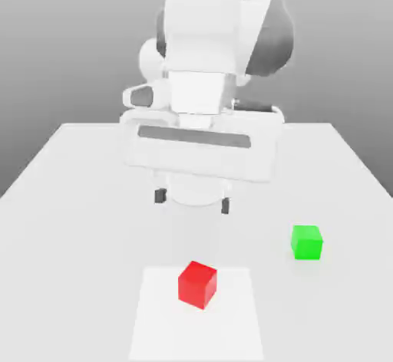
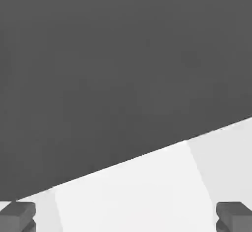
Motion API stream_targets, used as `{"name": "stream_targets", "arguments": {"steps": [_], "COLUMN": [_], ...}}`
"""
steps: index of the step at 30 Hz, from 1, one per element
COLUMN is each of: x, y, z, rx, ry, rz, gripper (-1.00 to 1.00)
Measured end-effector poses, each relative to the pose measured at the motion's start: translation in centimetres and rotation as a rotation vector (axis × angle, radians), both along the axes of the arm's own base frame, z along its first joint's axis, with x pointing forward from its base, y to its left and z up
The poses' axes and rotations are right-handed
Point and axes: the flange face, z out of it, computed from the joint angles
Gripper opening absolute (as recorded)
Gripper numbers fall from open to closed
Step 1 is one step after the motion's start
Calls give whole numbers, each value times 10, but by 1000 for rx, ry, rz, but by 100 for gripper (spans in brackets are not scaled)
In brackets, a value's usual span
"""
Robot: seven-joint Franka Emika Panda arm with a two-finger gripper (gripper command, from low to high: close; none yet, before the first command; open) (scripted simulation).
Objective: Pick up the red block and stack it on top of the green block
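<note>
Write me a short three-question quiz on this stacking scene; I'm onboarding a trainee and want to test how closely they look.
1. True or false: the red block already sits on the green block.
2. Multiple choice: the red block rests on (a) the brighter square patch of the table, (b) the green block, (c) between the fingers.
3. Fill in: the gripper is ____, holding nothing.

Key
1. False; the two blocks stand apart on the table, the green one toward the exterior view's right.
2. (a).
3. Open; its fingertips stand wide apart in the hand view, with nothing between them.
</note>
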Motion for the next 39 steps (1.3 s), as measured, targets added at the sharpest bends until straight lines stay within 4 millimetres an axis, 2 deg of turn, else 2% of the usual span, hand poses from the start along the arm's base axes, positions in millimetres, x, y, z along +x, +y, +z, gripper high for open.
{"name": "stream_targets", "arguments": {"steps": [3, 10, 11, 18, 25, 26, 28, 32, 39], "x": [-30, -39, -40, -40, -40, -42, -48, -69, -133], "y": [2, 3, 2, 3, 5, 12, 51, 107, 193], "z": [-61, -134, -141, -141, -83, -77, -66, -51, -40], "rx": [32, 42, 41, 41, 41, 42, 41, 37, 7], "ry": [107, 138, 139, 138, 138, 137, 137, 136, 142], "rz": [-67, -90, -90, -90, -82, -60, 52, 229, 565], "gripper": [0, 0, -100, -100, -100, -100, -100, -100, -100]}}
